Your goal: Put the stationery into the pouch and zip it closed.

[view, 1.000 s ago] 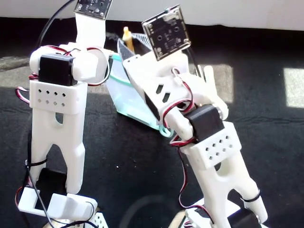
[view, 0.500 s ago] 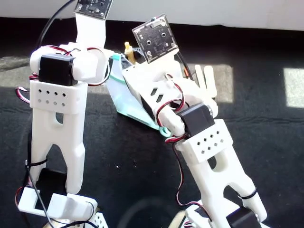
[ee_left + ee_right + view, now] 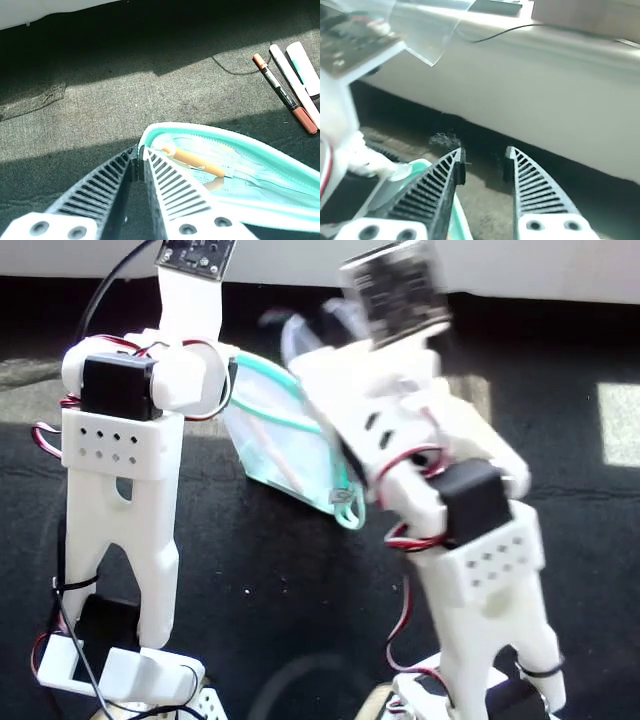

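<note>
Ribbed left end effector (image 3: 139, 154) is clamped on the rim of the translucent, teal-edged pouch (image 3: 260, 195) on the dark, felt-like surface (image 3: 100, 100). A slim orange pen (image 3: 192, 159) lies inside. Beyond it, the right end effector (image 3: 484, 161) hovers raised, jaws apart.

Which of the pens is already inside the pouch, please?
The orange pen; it lies within the open pouch, while the brown-capped marker and white pen lie outside.
</note>
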Robot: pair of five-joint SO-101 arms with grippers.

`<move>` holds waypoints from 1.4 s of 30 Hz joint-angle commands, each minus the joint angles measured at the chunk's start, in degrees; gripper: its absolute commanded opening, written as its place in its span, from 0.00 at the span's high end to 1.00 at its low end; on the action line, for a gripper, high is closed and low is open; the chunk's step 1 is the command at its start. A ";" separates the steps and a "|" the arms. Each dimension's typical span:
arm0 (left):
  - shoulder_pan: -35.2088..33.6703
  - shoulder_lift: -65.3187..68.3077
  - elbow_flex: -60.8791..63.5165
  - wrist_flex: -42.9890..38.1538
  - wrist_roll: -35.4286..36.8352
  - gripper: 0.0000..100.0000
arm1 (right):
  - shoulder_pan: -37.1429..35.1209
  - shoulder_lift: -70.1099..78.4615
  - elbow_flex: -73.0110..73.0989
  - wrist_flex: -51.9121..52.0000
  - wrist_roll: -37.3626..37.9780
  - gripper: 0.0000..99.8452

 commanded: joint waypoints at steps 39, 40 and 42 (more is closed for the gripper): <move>0.66 3.03 3.30 1.67 0.18 0.99 | 21.14 96.48 -61.32 17.98 23.65 0.90; 0.66 3.03 3.30 1.67 0.18 0.99 | 21.14 96.92 -61.76 18.24 24.18 0.93; 0.48 3.03 3.30 1.67 0.18 0.99 | 21.14 96.84 -62.73 20.00 25.76 1.00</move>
